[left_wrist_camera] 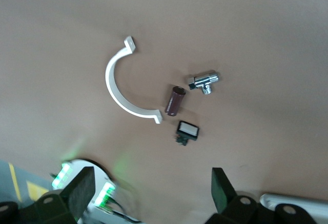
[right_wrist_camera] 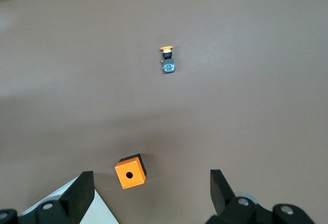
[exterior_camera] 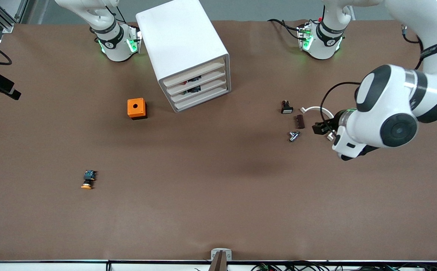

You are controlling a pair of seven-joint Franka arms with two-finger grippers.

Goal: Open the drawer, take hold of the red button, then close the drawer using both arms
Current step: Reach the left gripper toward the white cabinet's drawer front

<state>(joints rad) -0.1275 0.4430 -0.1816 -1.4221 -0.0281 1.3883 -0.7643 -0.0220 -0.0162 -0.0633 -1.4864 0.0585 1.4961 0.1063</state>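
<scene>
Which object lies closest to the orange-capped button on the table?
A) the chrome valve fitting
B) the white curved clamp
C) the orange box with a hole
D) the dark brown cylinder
C: in the front view the orange box is the nearest thing to the orange-capped button, both toward the right arm's end; the valve fitting, white clamp and brown cylinder cluster toward the left arm's end.

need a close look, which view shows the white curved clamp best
The left wrist view: the white curved clamp lies whole and large. The front view shows it small, partly hidden by the left gripper. The right wrist view misses it.
</scene>
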